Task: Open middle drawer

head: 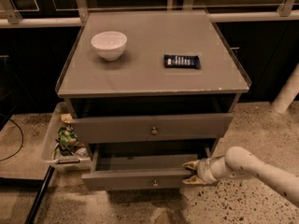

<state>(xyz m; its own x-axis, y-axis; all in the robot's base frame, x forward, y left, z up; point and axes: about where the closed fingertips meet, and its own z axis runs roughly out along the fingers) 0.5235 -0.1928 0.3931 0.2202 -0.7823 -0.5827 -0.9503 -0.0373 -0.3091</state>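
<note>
glossy white bowl (109, 45) on smooth matt grey cabinet top (149, 80); pale pincer (188, 172) at matt grey open drawer's (135, 179) right end

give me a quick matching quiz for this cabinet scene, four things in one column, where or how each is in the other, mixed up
1 white bowl
2 dark packet
3 middle drawer
4 pincer

A pulled out, tray showing
B right part of the cabinet top
C at the pulled-out drawer's right end
D left part of the cabinet top

Pairs: 1-D, 2-B, 3-A, 4-C
</note>
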